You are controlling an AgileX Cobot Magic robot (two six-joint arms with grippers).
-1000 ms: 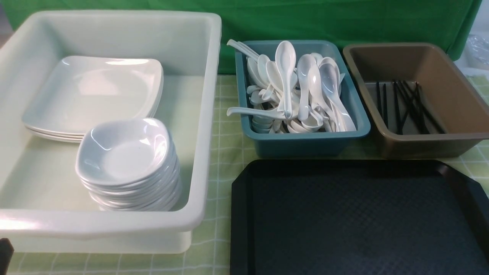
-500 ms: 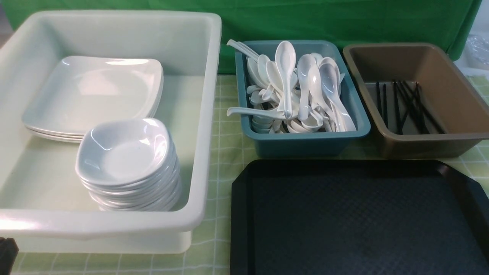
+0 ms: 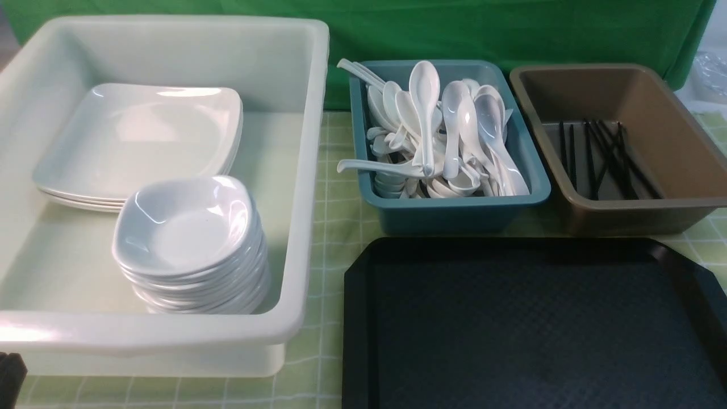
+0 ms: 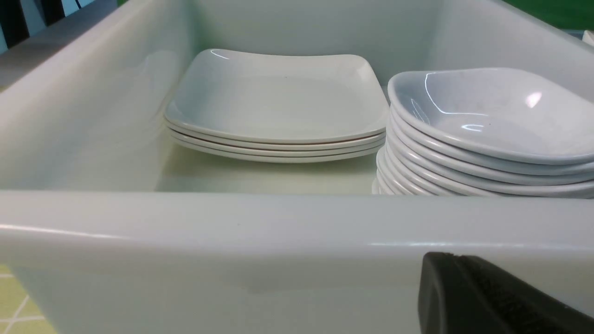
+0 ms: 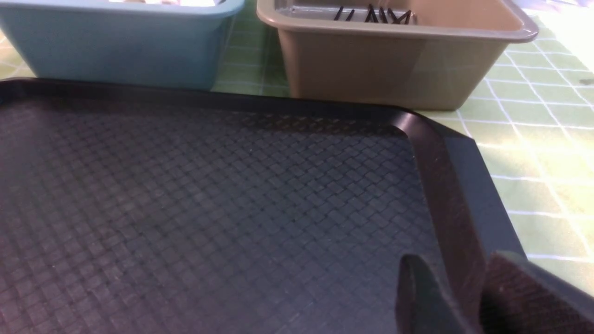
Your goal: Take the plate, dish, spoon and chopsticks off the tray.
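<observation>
The black tray (image 3: 534, 324) lies bare at the front right, with nothing on its textured surface (image 5: 209, 199). A stack of large white plates (image 3: 136, 136) and a stack of small white dishes (image 3: 182, 224) sit in the white tub (image 3: 309, 170). White spoons (image 3: 437, 130) fill the teal bin. Black chopsticks (image 3: 605, 156) lie in the brown bin. My left gripper (image 4: 457, 257) is shut and empty, low in front of the tub's near wall. My right gripper (image 5: 457, 260) hovers at the tray's right rim (image 5: 445, 185), jaws apart and holding nothing.
The teal bin (image 3: 454, 213) and the brown bin (image 3: 636, 213) stand side by side just behind the tray. The tub takes up the left half of the green checked cloth (image 3: 335, 227). A green curtain hangs at the back.
The dark tip of my left gripper at the lower left corner has crept slightly to the right. The dishes, bins and tray have not moved.
</observation>
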